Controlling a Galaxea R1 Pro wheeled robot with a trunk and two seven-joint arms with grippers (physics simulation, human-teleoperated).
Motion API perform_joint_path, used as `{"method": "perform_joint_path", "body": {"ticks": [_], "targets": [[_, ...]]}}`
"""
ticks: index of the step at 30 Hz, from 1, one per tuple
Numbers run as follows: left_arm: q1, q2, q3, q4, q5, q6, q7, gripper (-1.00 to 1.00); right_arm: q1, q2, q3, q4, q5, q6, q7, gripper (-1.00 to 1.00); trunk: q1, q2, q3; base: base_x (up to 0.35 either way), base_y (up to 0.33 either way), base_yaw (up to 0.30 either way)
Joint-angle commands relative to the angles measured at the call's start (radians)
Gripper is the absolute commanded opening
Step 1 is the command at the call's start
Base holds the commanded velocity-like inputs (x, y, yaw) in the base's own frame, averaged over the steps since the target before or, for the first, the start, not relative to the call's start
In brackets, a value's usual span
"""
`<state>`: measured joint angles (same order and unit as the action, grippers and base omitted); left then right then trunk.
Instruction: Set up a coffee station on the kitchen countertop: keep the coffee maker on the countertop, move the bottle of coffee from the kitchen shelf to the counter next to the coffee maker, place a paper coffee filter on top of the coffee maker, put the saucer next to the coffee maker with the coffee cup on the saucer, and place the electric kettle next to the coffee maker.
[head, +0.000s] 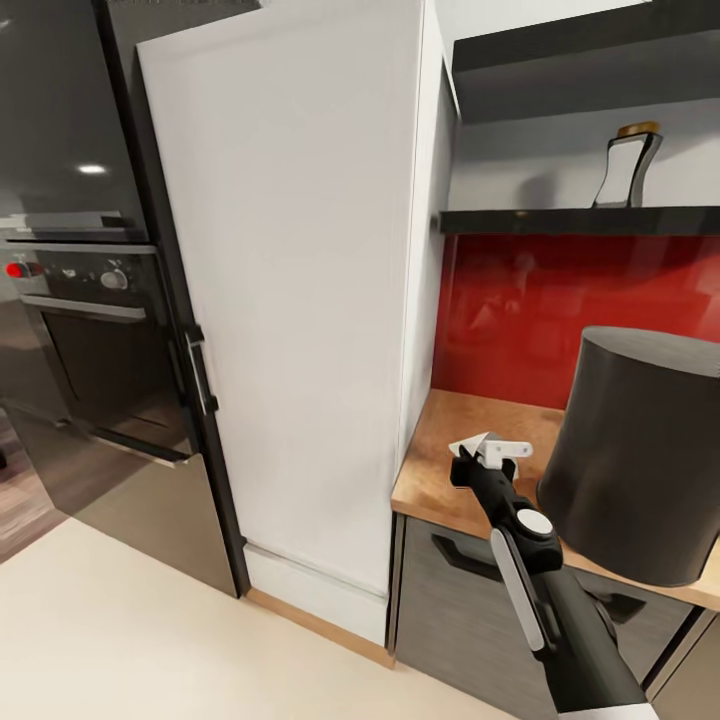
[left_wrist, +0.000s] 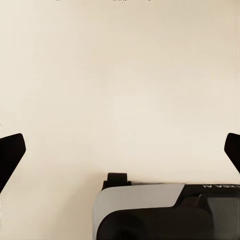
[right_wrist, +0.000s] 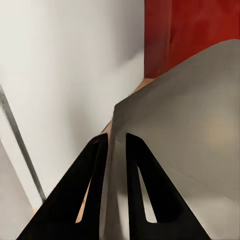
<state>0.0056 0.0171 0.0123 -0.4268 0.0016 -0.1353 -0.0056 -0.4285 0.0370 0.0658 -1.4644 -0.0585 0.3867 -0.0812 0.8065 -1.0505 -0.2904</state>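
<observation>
Head camera: high, angled down at tall white cabinet (head: 290, 290) and wooden counter (head: 440, 470). Right wrist camera: close along its fingers, sharing cabinet, red backsplash (right_wrist: 195, 35). Left wrist camera: faces pale floor (left_wrist: 120, 85).

Kitchen, built-in oven (head: 95, 330), wooden countertop (head: 455, 455), red backsplash (head: 560, 300)

Glossy red backsplash (head: 580, 310), warm wood countertop (head: 450, 440), dark grey coffee maker (head: 640, 450), white tall cabinet (head: 300, 300), black oven (head: 90, 330), cream floor (head: 120, 640), white paper filter (head: 480, 445), black gripper fingers (right_wrist: 75, 200)
</observation>
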Motion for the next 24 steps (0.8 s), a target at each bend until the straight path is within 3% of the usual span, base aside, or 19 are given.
{"method": "perform_joint_path", "body": {"ticks": [1, 5, 8, 15, 24], "targets": [[0.0, 0.0, 0.001, -0.001, 0.0, -0.001, -0.001, 1.0, 0.0, 0.0, 0.002, -0.007, -0.011, 0.005, -0.007, -1.0, -0.004, 0.007, 0.002, 0.0, 0.0, 0.0], [0.0, 0.0, 0.0, -0.001, 0.0, -0.001, -0.001, 1.0, 0.006, -0.001, 0.002, -0.036, -0.011, 0.005, -0.005, -1.0, -0.019, 0.035, 0.015, 0.0, 0.0, 0.0], [0.0, 0.0, 0.0, -0.001, 0.0, -0.001, -0.001, 1.0, 0.045, -0.002, 0.01, -0.069, -0.012, -0.003, -0.003, -1.0, -0.023, 0.042, 0.018, 0.0, 0.0, 0.0], [0.0, 0.0, 0.0, -0.002, 0.0, -0.001, -0.001, 1.0, 0.093, -0.002, 0.096, -0.079, -0.011, -0.104, -0.003, -1.0, -0.023, 0.042, 0.018, 0.0, 0.0, 0.0], [0.0, 0.0, 0.001, -0.002, 0.0, -0.001, -0.001, 1.0, 0.14, -0.002, 0.124, -0.081, -0.011, -0.178, -0.004, -1.0, -0.023, 0.042, 0.018, 0.0, 0.0, 0.0]]}}
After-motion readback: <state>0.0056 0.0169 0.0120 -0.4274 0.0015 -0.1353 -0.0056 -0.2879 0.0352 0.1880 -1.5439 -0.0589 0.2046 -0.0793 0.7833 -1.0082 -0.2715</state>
